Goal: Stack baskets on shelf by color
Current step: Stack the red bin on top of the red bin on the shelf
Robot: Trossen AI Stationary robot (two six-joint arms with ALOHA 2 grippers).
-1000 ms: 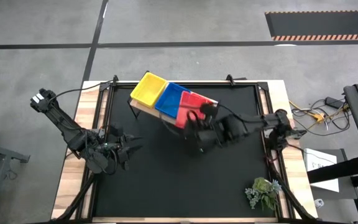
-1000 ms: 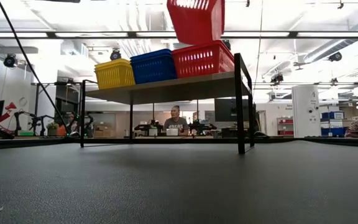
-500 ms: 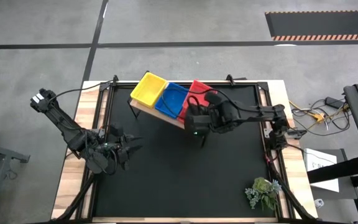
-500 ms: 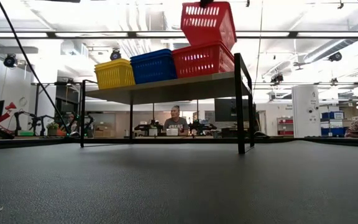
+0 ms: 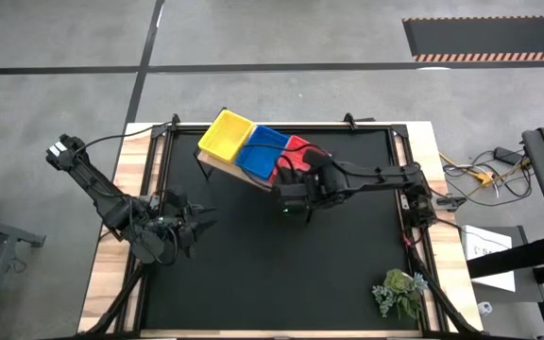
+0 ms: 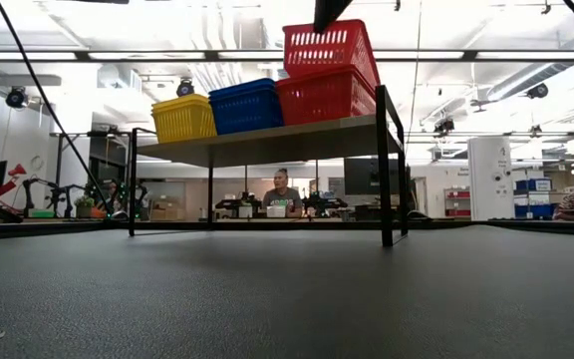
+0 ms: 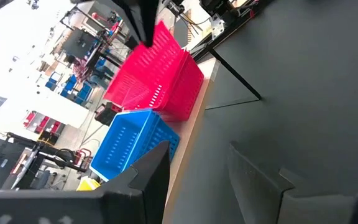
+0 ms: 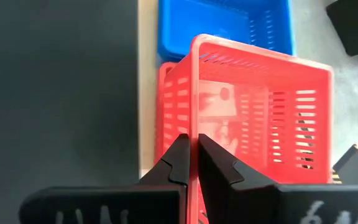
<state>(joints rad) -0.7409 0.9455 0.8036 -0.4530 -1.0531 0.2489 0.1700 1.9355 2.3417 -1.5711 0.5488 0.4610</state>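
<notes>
Right gripper (image 8: 191, 163) is clamped on the near rim of a red basket (image 8: 253, 118), fingers (image 8: 178, 158) pinched tight with the mesh wall between them. That top red basket sits in the red stack (image 6: 325, 95) at the red end of the shelf (image 6: 267, 142), tilted a little, not fully seated in the one below; in the low view its upper edge (image 6: 327, 45) rides clear above the lower red rim. In the high view the right arm reaches from the right side of the table (image 5: 253, 283) across to the shelf's red end, wrist over the red stack (image 5: 296, 151). On the shelf, left to right in the low view: yellow baskets (image 6: 182, 118), blue baskets (image 6: 245, 105), red baskets. Yellow stack (image 5: 227, 134) is at the far end of the shelf from the right gripper, blue stack (image 5: 264, 149) in the middle, touching or just beside both neighbours. How many baskets are in the yellow and blue stacks, cannot tell. Left gripper (image 5: 196, 225) is parked well away from the shelf, low over the black tabletop on the left side, fingers (image 7: 154, 177) spread wide, holding nothing. Its wrist camera looks toward the shelf and catches the red stack (image 7: 166, 81) and the blue stack (image 7: 132, 146) beside it. A person (image 6: 282, 191) sits in the room beyond the shelf, seen under its plank.
</notes>
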